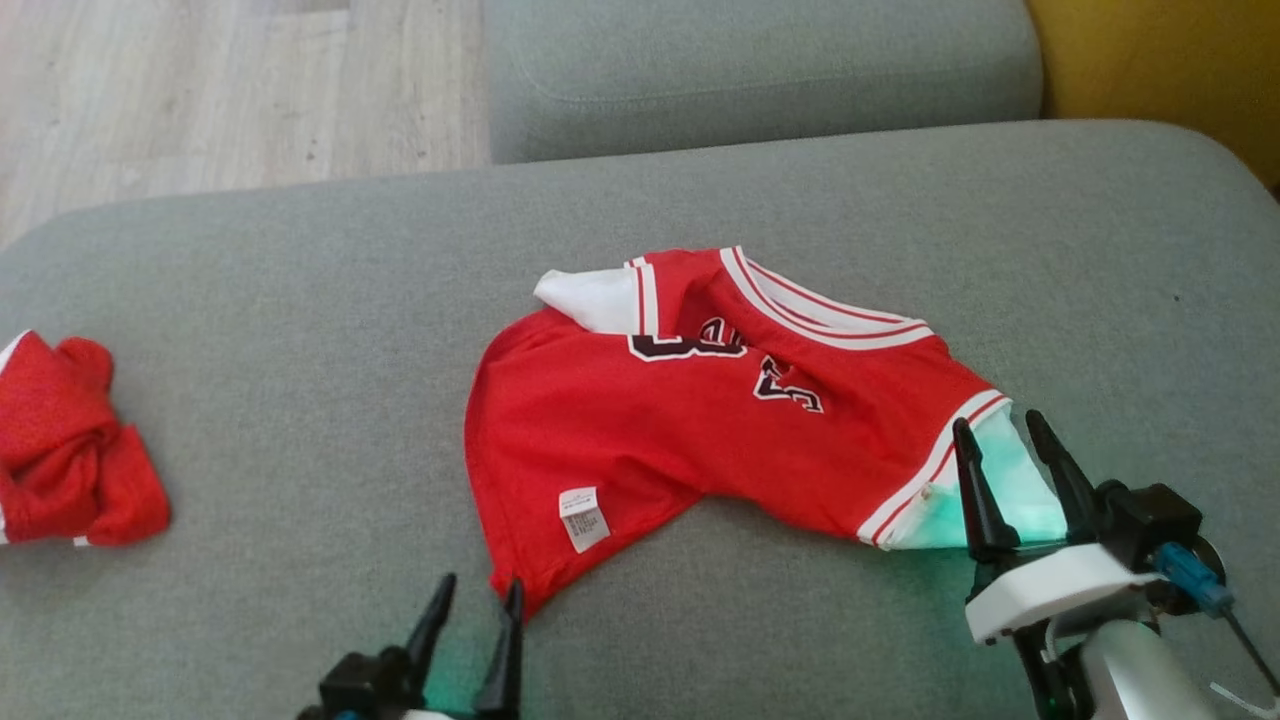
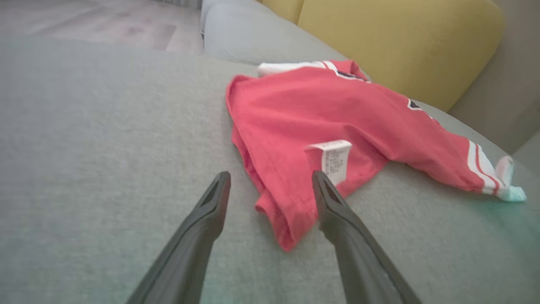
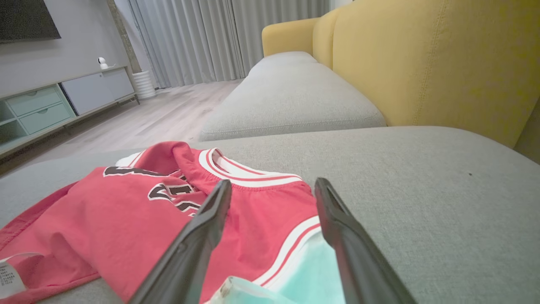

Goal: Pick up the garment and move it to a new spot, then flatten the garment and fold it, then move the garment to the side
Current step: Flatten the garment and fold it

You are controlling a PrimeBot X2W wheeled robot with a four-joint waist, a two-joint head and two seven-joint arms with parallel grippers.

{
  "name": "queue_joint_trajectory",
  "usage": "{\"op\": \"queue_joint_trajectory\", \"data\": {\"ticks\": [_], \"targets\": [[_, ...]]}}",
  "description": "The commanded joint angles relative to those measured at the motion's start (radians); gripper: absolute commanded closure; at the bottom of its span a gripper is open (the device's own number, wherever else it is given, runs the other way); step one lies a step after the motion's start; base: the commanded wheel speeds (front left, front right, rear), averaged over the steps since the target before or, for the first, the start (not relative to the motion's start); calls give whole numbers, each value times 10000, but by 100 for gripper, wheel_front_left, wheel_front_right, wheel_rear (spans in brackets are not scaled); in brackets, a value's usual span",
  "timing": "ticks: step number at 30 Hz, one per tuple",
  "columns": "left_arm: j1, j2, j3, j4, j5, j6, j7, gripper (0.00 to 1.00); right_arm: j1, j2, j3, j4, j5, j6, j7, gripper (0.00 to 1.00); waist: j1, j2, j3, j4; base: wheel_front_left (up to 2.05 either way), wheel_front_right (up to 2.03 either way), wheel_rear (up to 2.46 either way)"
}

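At centre frame the red jersey (image 1: 700, 430) sprawls on the grey sofa (image 1: 300, 300); left gripper (image 1: 481, 581) gapes at its lower corner, right gripper (image 1: 998, 420) spread wide over its white sleeve (image 1: 1010, 485).

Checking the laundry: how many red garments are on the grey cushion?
2. The red jersey lies midway across the grey cushion; a crumpled red garment sits at the head view's left edge, partly cut off. More may lie beyond view.

Robot arms, pair, reaching forward.
Left gripper (image 1: 481, 582): fingers spread wide. Right gripper (image 1: 998, 420): fingers spread wide, pale wrist behind.
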Motion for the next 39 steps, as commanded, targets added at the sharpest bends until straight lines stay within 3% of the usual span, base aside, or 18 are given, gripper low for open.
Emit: {"op": "queue_joint_trajectory", "data": {"ticks": [1,10,22,23,24,25,26,39], "targets": [[-593,3,72,-72,-216,-90,-53,0,-318,-153,268,-215,60,-7,-63,0,-1,0,122,-68,0,0,0],[-1251,3,-955,1011,-1410,-218,-53,0,-504,-306,235,-216,132,-7,-63,0,-1,0,627,-355,0,0,0],[-1415,3,-1202,765,-1468,-233,-53,0,-483,-280,116,-188,162,-7,-63,0,-1,0,704,-331,0,0,0],[-1400,3,-1253,756,-1467,-234,-53,8,-481,-267,113,-182,168,-7,-63,0,-1,0,701,-319,0,0,0],[-1392,3,-1315,805,-1479,-234,-53,44,-477,-255,108,-171,179,-7,-63,0,-1,0,695,-310,0,0,0],[-1400,3,-1361,843,-1490,-234,-53,69,-474,-248,103,-156,193,-7,-63,0,-1,0,691,-303,0,0,0],[-1414,3,-1376,862,-1503,-234,-53,100,-474,-245,101,-140,205,-7,-63,0,-1,0,691,-297,0,0,0],[-998,3,712,119,-509,-235,-53,100,31,-425,-48,602,348,-7,-63,0,-1,0,570,-208,0,0,0]]}}
